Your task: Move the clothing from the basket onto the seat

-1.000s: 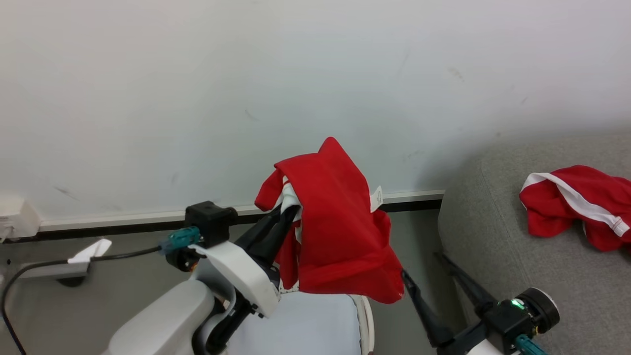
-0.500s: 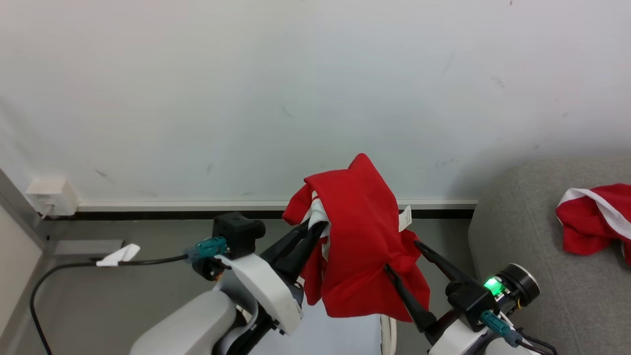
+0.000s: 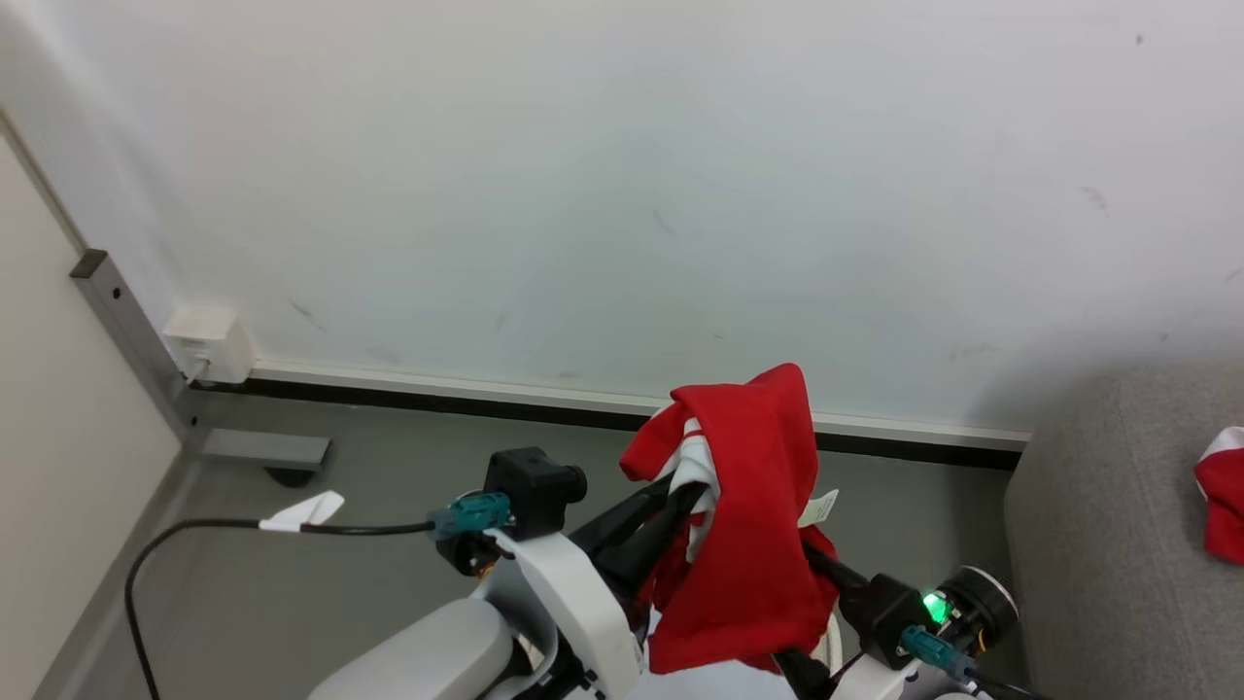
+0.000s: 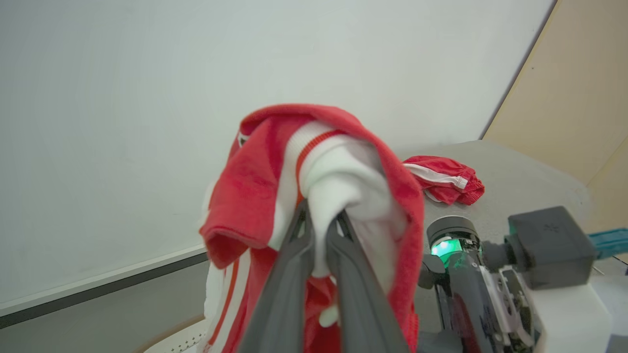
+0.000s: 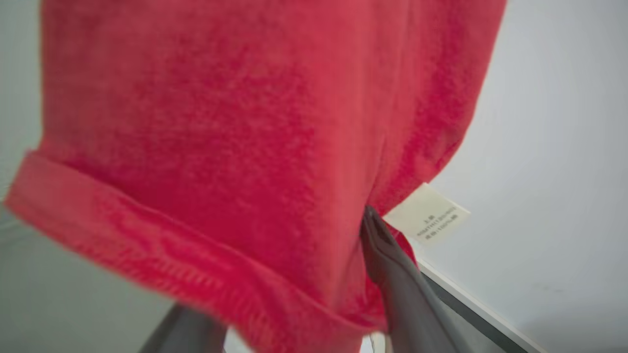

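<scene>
My left gripper (image 4: 321, 218) is raised in front of the wall and shut on the white band of one piece of red clothing (image 3: 748, 525), which drapes over its fingers. That garment's white label (image 5: 427, 218) hangs at its side. My right gripper (image 3: 782, 612) is open, and its fingers (image 5: 392, 279) stand on either side of the hanging red cloth. A second piece of red clothing (image 4: 441, 179) lies on the grey seat (image 3: 1118, 544) at the right. A perforated bit of the basket (image 4: 181, 338) shows low under the held garment.
A white wall with a skirting board stands ahead. A socket box (image 3: 209, 345) sits on it at the left, beside a beige panel (image 3: 58, 408). A black cable (image 3: 194, 530) runs over the grey floor to my left wrist.
The head camera has swung left, so the seat slid to the right edge. My right gripper moved to the hanging garment, its fingers now around the cloth. The left grip is unchanged.
</scene>
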`<state>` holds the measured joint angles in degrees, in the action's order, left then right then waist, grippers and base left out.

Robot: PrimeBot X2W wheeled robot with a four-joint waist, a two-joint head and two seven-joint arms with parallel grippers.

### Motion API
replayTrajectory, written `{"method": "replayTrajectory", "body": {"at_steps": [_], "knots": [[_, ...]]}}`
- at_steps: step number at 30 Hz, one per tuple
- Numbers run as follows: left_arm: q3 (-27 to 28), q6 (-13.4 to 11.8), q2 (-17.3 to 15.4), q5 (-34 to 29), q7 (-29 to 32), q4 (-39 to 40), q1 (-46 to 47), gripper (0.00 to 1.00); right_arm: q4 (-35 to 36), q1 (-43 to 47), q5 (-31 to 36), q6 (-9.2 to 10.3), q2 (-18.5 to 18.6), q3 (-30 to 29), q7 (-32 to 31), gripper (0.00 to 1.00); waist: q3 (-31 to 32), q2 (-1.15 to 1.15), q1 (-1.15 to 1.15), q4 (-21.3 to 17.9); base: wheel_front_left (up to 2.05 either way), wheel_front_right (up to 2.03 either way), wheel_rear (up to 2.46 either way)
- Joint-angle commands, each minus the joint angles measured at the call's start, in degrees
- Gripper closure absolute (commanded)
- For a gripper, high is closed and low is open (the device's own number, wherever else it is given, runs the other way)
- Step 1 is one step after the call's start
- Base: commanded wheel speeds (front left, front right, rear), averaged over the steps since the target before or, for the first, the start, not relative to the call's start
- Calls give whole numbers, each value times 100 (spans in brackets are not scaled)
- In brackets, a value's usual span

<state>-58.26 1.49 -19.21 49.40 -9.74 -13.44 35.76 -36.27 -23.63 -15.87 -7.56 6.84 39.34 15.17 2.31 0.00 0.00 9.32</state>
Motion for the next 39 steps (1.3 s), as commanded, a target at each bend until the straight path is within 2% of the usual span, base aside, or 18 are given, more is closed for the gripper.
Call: {"method": "replayTrajectory", "body": {"at_steps": [1, 6, 12, 13, 15, 24, 31, 32, 33, 34, 39], "knots": [[6, 5, -18, -100, -13, 9, -60, 100, -140, -149, -117, 15, 23, 113, -4, 0, 17, 0, 0, 81, 0, 0, 0], [-36, 21, -5, -78, 14, 41, -72, 100, -388, -334, -420, 15, 98, 272, -4, 0, 13, 0, 0, 199, 0, 0, 0], [-78, 17, -6, -86, 37, 79, -83, 100, -263, -492, -553, 15, -40, 150, -3, 0, -2, 0, 0, 289, 0, 0, 0], [-82, 18, -16, -88, 37, 75, -83, 100, -250, -472, -549, 15, -59, 119, -4, 9, -5, 0, 0, 301, 0, 0, 0], [-86, 17, -30, -82, 36, 61, -89, 100, -202, -447, -550, 15, -94, 73, -3, 100, -6, 0, 0, 323, 0, 0, 0], [-64, -20, -80, -29, -18, -8, -111, 100, -64, -298, -687, 15, -117, -124, -4, 100, -30, 0, 0, 290, 0, 0, 0], [-87, -59, -75, -31, -63, -81, -169, 100, 564, 46, -1113, 15, -209, -801, -2, 100, -71, 0, 0, 100, 0, 0, 0], [-90, -69, -74, -32, -76, -89, -186, 89, 665, 102, -1151, 14, -226, -876, -2, 100, -80, 0, 0, 62, 0, 0, 0], [-99, -80, -70, -43, -89, -100, -203, 53, 748, 161, -1183, 14, -232, -971, -2, 100, -87, 0, 0, 26, 0, 0, 0], [-127, -57, -62, -46, -82, -107, -221, 0, 829, 208, -1203, 14, -235, -1048, -2, 100, -96, 0, 0, -16, 0, 0, 0], [-174, -68, -67, -67, -106, -72, -265, 0, 1112, 383, -1206, 14, -191, -1302, -2, 100, -139, 0, 0, -261, 0, 0, 0]]}}
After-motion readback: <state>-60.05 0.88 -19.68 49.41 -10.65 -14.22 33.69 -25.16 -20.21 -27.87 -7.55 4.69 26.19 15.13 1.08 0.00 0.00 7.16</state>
